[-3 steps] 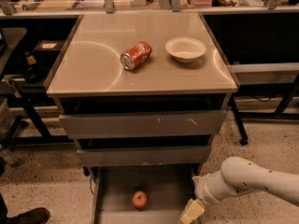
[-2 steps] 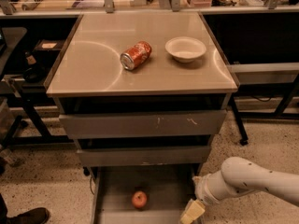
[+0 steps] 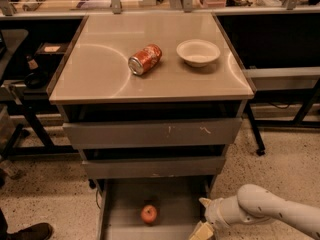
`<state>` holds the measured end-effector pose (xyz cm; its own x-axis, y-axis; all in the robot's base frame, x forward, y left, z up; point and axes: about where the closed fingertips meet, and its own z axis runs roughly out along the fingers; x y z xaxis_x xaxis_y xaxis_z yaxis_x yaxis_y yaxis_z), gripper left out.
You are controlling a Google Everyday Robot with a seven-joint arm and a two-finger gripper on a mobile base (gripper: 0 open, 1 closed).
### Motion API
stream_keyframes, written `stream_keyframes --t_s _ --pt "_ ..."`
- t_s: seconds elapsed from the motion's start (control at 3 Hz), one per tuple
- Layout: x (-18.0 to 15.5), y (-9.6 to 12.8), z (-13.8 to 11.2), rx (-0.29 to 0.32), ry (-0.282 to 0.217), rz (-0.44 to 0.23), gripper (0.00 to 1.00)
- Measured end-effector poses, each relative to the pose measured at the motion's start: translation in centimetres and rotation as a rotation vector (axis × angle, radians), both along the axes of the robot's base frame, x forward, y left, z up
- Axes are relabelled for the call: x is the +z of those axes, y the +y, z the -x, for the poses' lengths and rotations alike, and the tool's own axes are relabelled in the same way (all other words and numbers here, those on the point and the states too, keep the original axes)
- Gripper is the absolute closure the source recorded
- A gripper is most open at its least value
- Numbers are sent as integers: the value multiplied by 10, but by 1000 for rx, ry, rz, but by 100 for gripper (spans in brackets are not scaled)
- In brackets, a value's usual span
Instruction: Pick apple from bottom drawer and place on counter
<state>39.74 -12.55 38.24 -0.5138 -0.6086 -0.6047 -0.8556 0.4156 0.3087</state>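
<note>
The gripper (image 3: 202, 229) hangs at the right edge of the open bottom drawer (image 3: 125, 204), lower than a second ago; it is open. The apple (image 3: 149, 214) lies ungrasped on the drawer floor nearby. Beyond, the counter (image 3: 100, 79) holds a soda can (image 3: 145, 59) and a bowl (image 3: 198, 52).

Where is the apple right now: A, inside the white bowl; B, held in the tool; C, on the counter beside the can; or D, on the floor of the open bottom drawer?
D: the apple lies on the floor of the open bottom drawer. The tool is apart from it at the drawer's right edge, and the counter holds the can and the bowl.
</note>
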Motion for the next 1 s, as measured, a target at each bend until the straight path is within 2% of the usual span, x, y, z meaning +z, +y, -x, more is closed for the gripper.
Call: stream_keyframes --t_s 0.33,0.67,1.0 --pt "1 0 0 0 -1 1 0" --pt "-20 9 0 -15 -13 -59 0" --pt "-57 33 -11 -13 -32 -154 0"
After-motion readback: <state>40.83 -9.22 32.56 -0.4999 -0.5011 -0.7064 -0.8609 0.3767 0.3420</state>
